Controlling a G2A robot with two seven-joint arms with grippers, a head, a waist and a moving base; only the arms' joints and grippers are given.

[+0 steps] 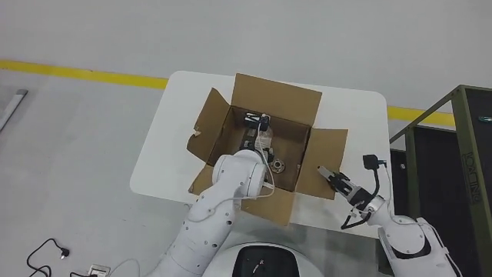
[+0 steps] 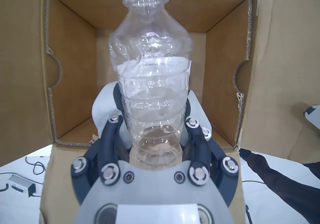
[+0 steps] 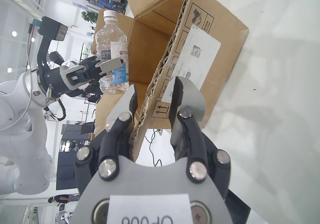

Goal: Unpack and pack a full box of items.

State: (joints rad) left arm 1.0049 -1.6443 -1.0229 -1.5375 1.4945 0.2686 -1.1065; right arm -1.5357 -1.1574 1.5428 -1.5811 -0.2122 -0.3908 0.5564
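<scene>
Over the cardboard box (image 2: 225,47), the left claw (image 2: 150,103) pinches a thin-walled water bottle (image 2: 150,60) near its base, risking a slip; right claw (image 3: 155,100) spread astride a flap (image 3: 162,65).

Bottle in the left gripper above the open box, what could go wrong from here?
The left gripper clamps the bottle low, near its base, and the thin plastic looks crumpled, so it may tilt or slip. The right gripper straddles a side flap of the box; pulling there could shift the box under the bottle.
</scene>
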